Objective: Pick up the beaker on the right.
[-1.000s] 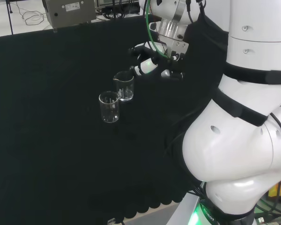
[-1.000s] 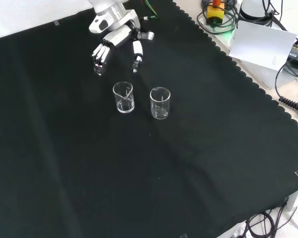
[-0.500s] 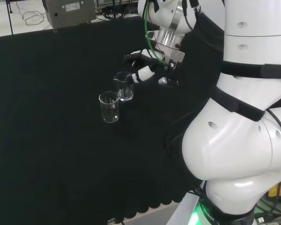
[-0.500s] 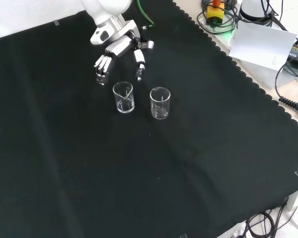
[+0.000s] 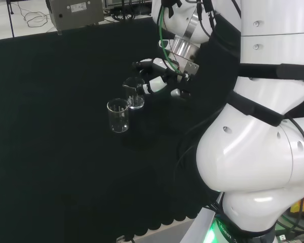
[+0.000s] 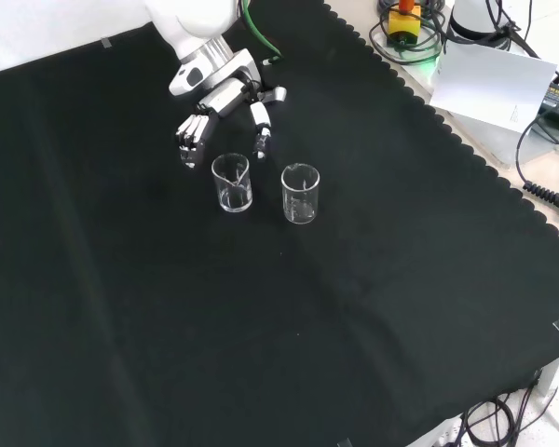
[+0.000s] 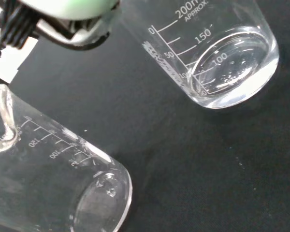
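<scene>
The black and white hand (image 6: 222, 102) is seen in the front view spread open above the tabletop (image 6: 373, 307), fingers (image 6: 188, 138) and thumb (image 6: 261, 130) pointing down, nothing held. Just below it in that view stands a small clear glass beaker with a spout (image 6: 231, 182), lying between fingers and thumb but untouched. A second clear glass beaker (image 6: 300, 193) stands just beside it on the right. In the head view the hand (image 5: 159, 81) is close to the farther beaker (image 5: 135, 91), the other (image 5: 118, 115) standing nearer.
</scene>
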